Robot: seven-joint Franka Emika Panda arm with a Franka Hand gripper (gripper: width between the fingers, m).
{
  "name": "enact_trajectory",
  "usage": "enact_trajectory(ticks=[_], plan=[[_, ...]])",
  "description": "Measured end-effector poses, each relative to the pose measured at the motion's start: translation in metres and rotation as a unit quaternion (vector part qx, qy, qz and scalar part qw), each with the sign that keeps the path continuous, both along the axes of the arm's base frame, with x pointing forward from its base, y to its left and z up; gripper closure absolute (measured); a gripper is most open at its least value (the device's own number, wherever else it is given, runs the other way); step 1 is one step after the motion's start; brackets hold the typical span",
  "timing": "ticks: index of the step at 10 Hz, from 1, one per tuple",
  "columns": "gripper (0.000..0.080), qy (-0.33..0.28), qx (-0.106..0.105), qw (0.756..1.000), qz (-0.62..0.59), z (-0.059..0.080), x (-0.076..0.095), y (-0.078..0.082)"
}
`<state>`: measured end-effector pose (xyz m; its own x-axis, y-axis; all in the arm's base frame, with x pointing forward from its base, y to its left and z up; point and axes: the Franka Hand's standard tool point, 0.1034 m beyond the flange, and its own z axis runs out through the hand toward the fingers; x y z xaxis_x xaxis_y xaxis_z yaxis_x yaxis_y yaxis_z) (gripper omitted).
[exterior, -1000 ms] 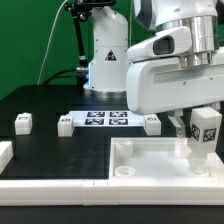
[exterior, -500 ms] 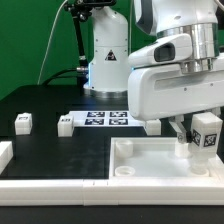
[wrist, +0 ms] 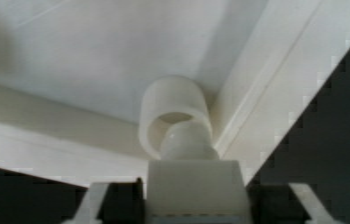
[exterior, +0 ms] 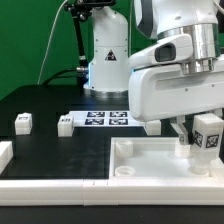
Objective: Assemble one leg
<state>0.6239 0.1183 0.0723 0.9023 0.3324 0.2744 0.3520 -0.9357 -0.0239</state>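
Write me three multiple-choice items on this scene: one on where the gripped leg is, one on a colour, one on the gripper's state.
1. Where is the leg that carries a tag facing the exterior camera?
A. lying on the marker board
B. above the tray-like part, on the exterior view's right
C. on the arm's base

2. What colour is the table top?
A. black
B. red
C. yellow

3. What is the gripper doing?
A. open and empty
B. shut on the marker board
C. shut on the leg

Key: 1 B, the leg hangs over the tray-like part's right end. 2 A, the bare surface around the parts is black. 3 C, the wrist view shows the leg clamped between the fingers.
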Motion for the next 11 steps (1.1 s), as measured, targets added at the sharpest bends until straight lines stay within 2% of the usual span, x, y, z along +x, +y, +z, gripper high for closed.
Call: enact_trajectory(ticks=[5, 10, 11], plan=[[0.0509, 0.005, -0.001, 1.0, -0.002, -0.012, -0.005, -0.003], [0.0509, -0.009, 0.001, 1.0, -0.003, -0.013, -0.001, -0.001], [0.0398, -0.009, 0.001, 1.0, -0.003, -0.013, -0.001, -0.001]])
